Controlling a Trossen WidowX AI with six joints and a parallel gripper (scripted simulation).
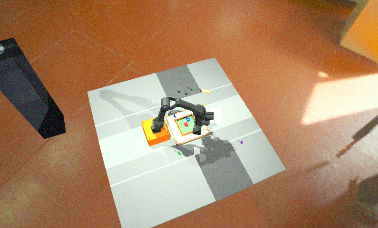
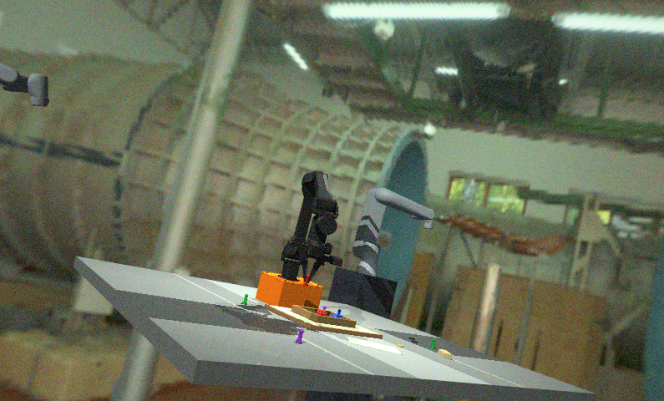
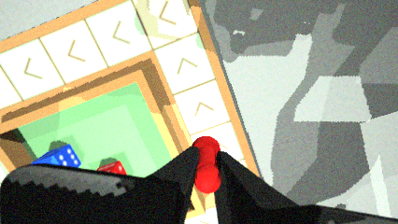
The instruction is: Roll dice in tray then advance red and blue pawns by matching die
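Shows a reddish-brown floor [image 1: 72,180] under patches of sunlight [image 1: 343,99]; glows overhead with tube lights [image 2: 417,11], near small windows [image 2: 486,193].
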